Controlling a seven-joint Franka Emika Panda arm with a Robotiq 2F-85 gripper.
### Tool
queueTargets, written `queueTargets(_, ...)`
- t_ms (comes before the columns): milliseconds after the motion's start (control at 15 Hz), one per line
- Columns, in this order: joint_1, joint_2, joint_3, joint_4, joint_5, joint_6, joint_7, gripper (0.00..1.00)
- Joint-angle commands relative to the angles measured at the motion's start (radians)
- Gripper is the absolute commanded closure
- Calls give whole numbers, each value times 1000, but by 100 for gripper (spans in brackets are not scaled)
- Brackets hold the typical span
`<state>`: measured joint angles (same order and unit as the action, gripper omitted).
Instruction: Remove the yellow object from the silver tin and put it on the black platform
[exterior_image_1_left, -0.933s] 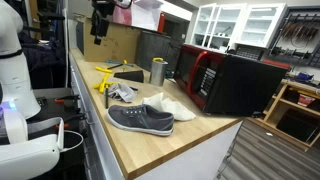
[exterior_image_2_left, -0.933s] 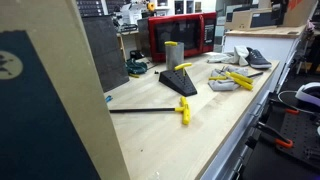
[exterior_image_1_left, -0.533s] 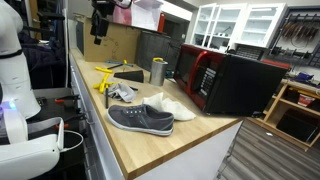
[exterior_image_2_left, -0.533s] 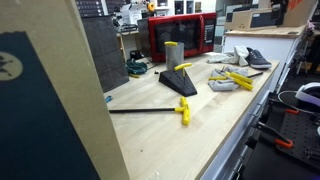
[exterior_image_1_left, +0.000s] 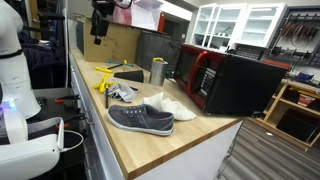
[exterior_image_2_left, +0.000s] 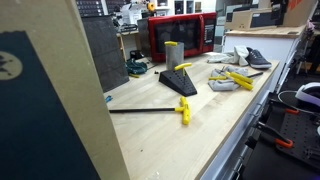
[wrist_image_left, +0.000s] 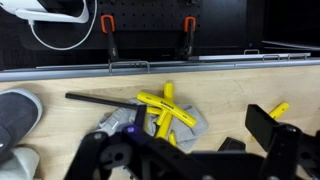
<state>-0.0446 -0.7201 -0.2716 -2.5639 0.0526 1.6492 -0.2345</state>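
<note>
Black-bodied, the gripper (exterior_image_1_left: 99, 35) is held high near the top of the frame in an exterior view, over the far end of the wooden bench (exterior_image_1_left: 190, 150); in the wrist view the gripper (wrist_image_left: 185, 152) fills the lower edge, its jaws spread wide with nothing between them, a stance judged to suit a first descent not yet begun; below it, toward the right edge of the wrist view, a small yellow piece (wrist_image_left: 278, 108) is seen lying on the bench, beside the gripper's own black finger; whether that piece is the yellow object cannot be told; the silver tin (exterior_image_1_left: 157, 72) is stood upright just beside the platform in both exterior views (exterior_image_2_left: 173, 53), and its mouth cannot be looked into, so the object is only presumed to be inside; the short gap between tin and platform is judged to favour a brief carry; yellow T-handles (wrist_image_left: 165, 112) on a grey cloth (wrist_image_left: 200, 122) and a black rod (wrist_image_left: 100, 100) are crowded toward the bench's front edge; the microwave (exterior_image_1_left: 235, 82) walls off the tin's far side; open room is left mainly above.
</note>
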Motion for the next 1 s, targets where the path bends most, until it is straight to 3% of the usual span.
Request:
queueTargets(0,-8,69,23,49,8,14,-23,0)
queueTargets(533,82,433,168,388,26,114,14,0)
queueTargets(933,78,759,252,742,-61,108,54,0)
